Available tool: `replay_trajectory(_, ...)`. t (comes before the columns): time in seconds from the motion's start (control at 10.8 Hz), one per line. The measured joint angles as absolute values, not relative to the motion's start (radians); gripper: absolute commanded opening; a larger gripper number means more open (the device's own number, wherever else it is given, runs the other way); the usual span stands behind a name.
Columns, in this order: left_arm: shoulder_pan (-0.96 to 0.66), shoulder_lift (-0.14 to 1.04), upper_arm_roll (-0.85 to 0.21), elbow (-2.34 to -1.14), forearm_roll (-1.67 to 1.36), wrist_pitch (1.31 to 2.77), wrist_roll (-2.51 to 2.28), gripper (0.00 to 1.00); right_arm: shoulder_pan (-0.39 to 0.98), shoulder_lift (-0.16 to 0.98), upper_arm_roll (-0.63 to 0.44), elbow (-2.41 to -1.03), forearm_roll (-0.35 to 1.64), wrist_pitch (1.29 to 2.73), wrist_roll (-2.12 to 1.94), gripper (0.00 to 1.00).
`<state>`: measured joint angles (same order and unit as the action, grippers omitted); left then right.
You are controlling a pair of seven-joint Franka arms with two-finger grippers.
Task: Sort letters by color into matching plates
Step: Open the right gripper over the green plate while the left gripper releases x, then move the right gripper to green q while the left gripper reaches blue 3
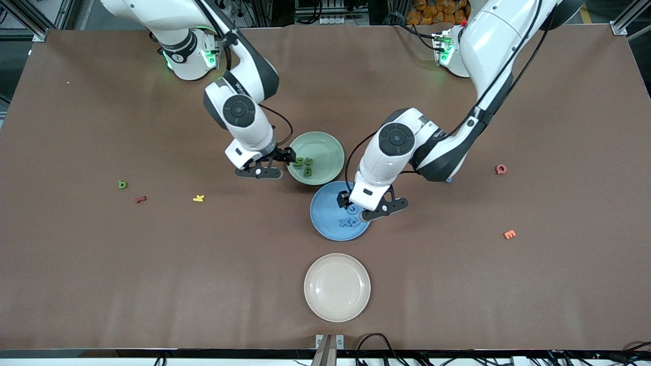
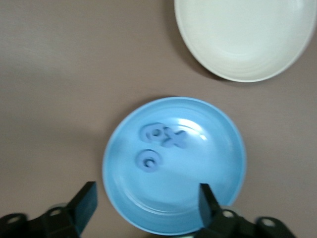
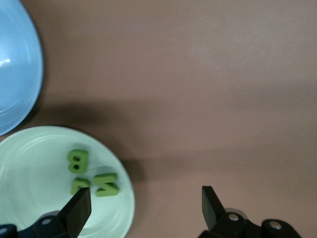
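The mint green plate (image 1: 320, 145) holds three dark green letters (image 1: 303, 165); they also show in the right wrist view (image 3: 91, 176) on that plate (image 3: 34, 198). My right gripper (image 1: 273, 163) (image 3: 143, 208) is open and empty over that plate's rim toward the right arm's end. The blue plate (image 1: 325, 213) (image 2: 198, 168) holds three blue letters (image 1: 350, 221) (image 2: 158, 141). My left gripper (image 1: 363, 205) (image 2: 147, 206) is open and empty over the blue plate. One more dark green letter (image 1: 122, 184) lies alone on the table toward the right arm's end.
A cream-white plate (image 1: 337, 287) (image 2: 247, 34) lies nearer the camera than the blue plate. A red letter (image 1: 141, 199) and a yellow one (image 1: 199, 198) lie near the lone green letter. A pink-red letter (image 1: 501, 169) and an orange E (image 1: 509, 234) lie toward the left arm's end.
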<state>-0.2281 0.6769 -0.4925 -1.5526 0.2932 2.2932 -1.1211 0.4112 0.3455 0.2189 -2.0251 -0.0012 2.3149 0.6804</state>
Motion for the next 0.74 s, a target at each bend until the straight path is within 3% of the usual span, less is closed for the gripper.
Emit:
replay_trajectory(0.37,-0.145,0.672,-0.488,-1.556,0.296,2.139,-1.022,1.0,0.295,0.315,0.219,-2.053,-0.003,2.277,0.525,0.98)
replay_trajectory(0.74,-0.037,0.645,-0.486,-1.618,0.296,2.099,-1.145,1.0,0.142,0.245,0.216,-2.13,-0.004,2.264,0.334,1.0)
